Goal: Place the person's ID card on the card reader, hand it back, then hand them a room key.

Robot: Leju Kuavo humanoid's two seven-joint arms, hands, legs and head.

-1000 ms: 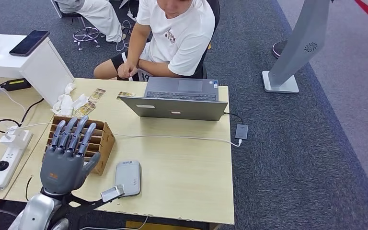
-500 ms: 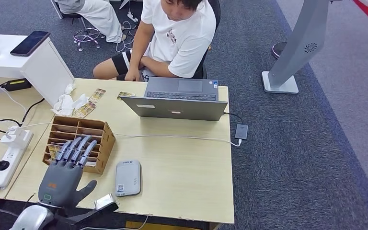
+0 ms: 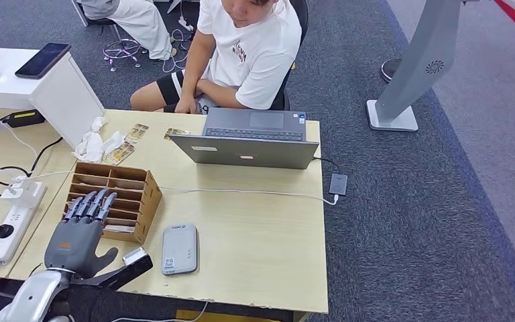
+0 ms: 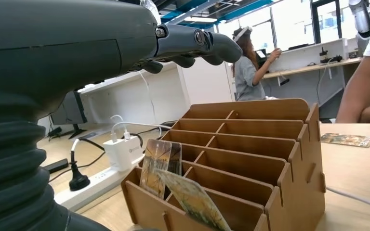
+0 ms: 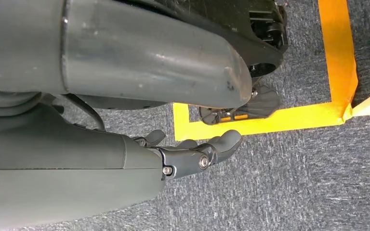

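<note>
My left hand (image 3: 77,235) hovers open and empty at the near left of the table, fingers spread over the near edge of the wooden card box (image 3: 134,194). In the left wrist view the hand (image 4: 101,53) hangs above the box (image 4: 250,159), where picture cards (image 4: 161,166) stand in the closest slots. The grey card reader (image 3: 179,248) lies flat to the right of the hand with nothing on it. A loose card (image 3: 174,133) lies on the far side near the seated person (image 3: 255,47). My right hand (image 5: 188,154) hangs over the carpet, loosely extended and empty.
An open laptop (image 3: 251,141) stands at the far edge, its cable running across the table (image 3: 255,228). More loose cards (image 3: 126,144) and crumpled tissue (image 3: 90,144) lie far left. A power strip (image 3: 10,221) and cables sit on the left. Yellow floor tape (image 5: 337,62) marks the carpet.
My left hand has drawn back and down from above the card box toward the table's near edge, still empty. The person has shifted slightly in the chair.
</note>
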